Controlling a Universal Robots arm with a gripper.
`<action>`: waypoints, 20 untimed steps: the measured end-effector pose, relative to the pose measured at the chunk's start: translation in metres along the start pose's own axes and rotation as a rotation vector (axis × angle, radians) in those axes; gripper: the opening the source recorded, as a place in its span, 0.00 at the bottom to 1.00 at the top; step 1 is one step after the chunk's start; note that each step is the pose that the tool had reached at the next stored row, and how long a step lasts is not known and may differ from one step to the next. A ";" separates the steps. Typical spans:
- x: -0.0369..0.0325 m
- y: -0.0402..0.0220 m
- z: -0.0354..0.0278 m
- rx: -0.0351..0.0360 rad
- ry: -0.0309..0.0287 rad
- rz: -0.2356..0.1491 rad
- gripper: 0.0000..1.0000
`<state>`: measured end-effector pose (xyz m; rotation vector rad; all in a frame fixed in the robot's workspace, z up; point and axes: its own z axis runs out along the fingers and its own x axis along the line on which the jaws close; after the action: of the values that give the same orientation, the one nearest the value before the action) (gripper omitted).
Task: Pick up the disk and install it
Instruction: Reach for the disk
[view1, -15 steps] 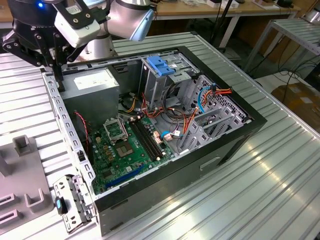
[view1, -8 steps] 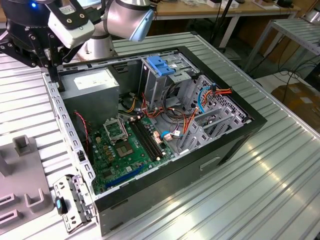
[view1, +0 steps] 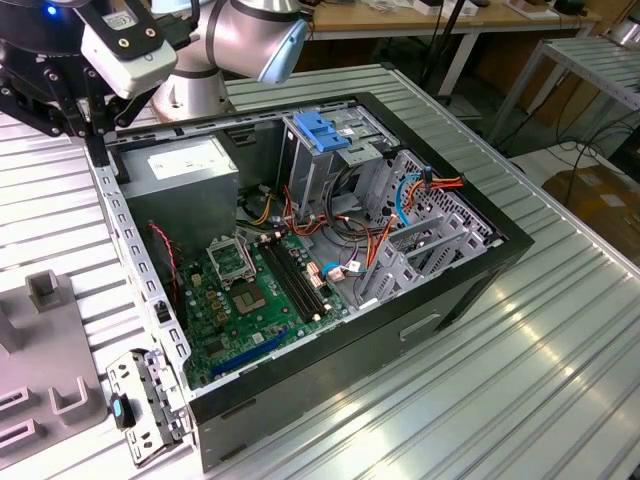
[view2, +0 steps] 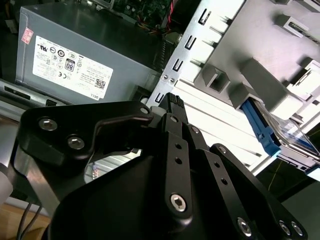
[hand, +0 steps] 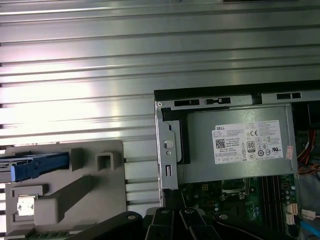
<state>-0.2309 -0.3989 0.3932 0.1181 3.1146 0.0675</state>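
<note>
You're looking at an early stage: pick-up isn't done yet and neither is the install.

Starting outside the PC case (view1: 330, 355), on the exterior view's left, a grey fixture (hand: 95, 195) is sitting on the ribbed table (view1: 500, 380) just beside the case. It's acting as the holder, and the disk (hand: 40, 165) is lying in it w/ its blue rail facing out, well apart from the case interior.

The gripper (view2: 171, 102) is hovering above the case's rim at the PSU corner, between fixture and case. You can tell from these views that it's closed. Still, it isn't grasping the disk, which is resting in the fixture.

Moving inside the case:
- The PSU (view1: 185, 170) is occupying the corner nearest the gripper.
- The motherboard (view1: 255, 290) is lying flat on the case floor.
- The drive cage (view1: 320, 175) is standing past the motherboard, w/ a blue latch (view1: 325, 130) on top.
- Red and orange cables (view1: 440, 185) are trailing toward the case's far end.

The cage bay is prob. vacant, but it's shadowed, so don't count on that.

So what's left is the grab, the lift out of the fixture, and seating the disk in the case.
</note>
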 end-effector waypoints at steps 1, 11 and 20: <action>0.0009 -0.0001 0.0000 -0.0001 -0.0001 0.000 0.11; 0.0119 -0.0009 -0.0002 -0.0001 0.0000 0.000 0.11; 0.0201 -0.0015 -0.0004 -0.0001 0.0000 0.000 0.11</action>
<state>-0.2510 -0.3990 0.3931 0.1181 3.1146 0.0677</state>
